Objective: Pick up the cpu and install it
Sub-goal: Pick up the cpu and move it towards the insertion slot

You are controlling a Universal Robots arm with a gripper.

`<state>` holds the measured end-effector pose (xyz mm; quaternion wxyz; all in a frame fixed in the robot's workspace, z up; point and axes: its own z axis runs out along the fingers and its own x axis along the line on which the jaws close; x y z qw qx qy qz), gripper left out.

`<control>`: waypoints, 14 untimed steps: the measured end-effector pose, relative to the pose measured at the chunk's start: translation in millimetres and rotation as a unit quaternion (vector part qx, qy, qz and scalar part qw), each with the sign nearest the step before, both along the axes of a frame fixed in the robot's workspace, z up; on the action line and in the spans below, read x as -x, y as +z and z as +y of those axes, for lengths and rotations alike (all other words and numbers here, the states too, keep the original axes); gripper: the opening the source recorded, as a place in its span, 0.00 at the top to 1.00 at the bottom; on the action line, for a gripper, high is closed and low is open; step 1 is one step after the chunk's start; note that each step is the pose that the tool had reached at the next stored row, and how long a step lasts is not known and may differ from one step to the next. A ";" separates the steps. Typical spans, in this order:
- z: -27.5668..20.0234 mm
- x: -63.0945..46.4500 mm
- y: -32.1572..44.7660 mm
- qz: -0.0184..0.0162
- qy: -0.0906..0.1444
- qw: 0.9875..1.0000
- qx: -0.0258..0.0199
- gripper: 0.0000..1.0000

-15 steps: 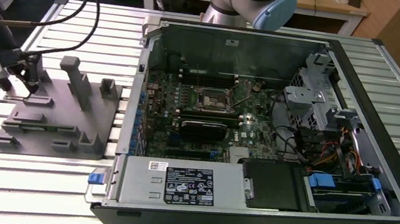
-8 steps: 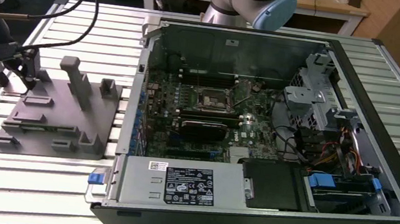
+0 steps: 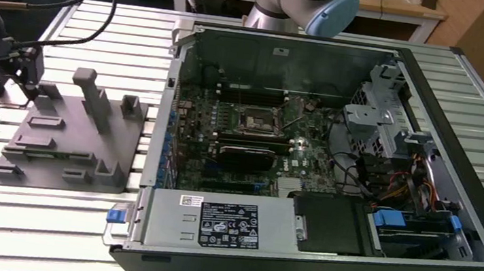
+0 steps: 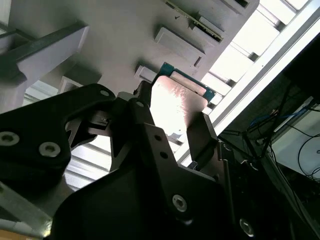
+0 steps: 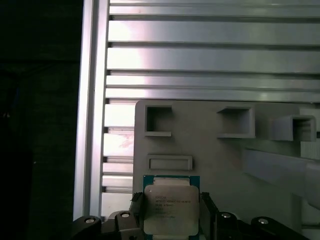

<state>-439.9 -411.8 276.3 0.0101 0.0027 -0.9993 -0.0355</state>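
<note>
Clenching one cpu between its two fingers, the single gripper at one grey holder block.

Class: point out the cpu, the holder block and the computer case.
cpu (image 5: 171,206): first wrist view, metal top.
holder block (image 5: 195,124): first wrist view, flat face.
computer case (image 3: 288,59): exterior view, inner wall.
</note>
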 end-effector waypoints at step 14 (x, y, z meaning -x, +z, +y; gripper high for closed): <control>2.2 0.0 36.3 0.000 0.000 1.000 0.000 0.47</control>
